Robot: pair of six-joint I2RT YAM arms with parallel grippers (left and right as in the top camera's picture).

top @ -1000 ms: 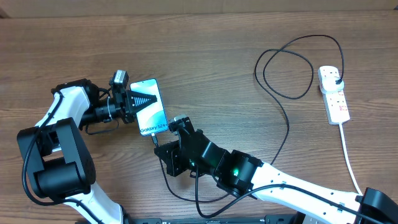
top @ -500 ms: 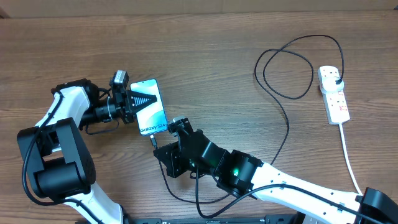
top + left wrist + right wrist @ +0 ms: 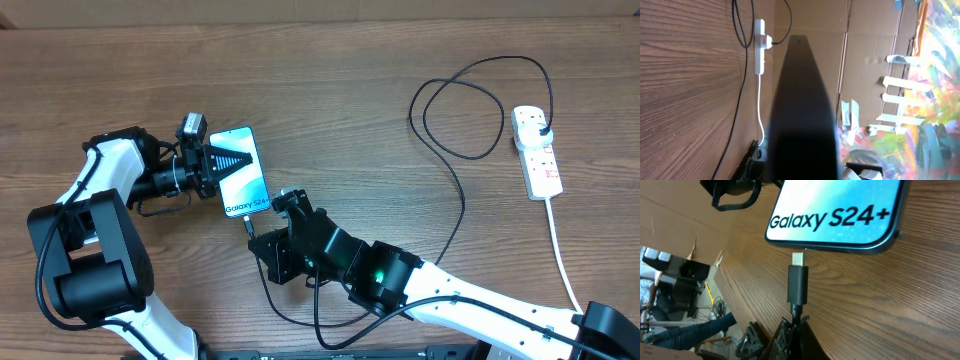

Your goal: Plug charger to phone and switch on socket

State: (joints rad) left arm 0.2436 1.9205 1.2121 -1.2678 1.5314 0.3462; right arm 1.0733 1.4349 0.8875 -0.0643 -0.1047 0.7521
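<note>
Phone [image 3: 245,172] lies left of centre in the overhead view, held up above the wooden table [image 3: 380,60] with its lit screen facing up. The left tool [image 3: 235,160] is clenched on the phone from the left, with one dark finger lying across the screen. The right tool [image 3: 255,222], just below the phone's lower short edge, grasps the charger [image 3: 797,282] right behind its small connector. In the right wrist view the connector's metal tip points left of the port in that edge and sits just short of it, not inserted. At the right of the overhead view lies the white power strip [image 3: 536,152], with the charger's plug head [image 3: 541,126] in its upper outlet. The black cable loops across the upper right, well apart from the phone.
</note>
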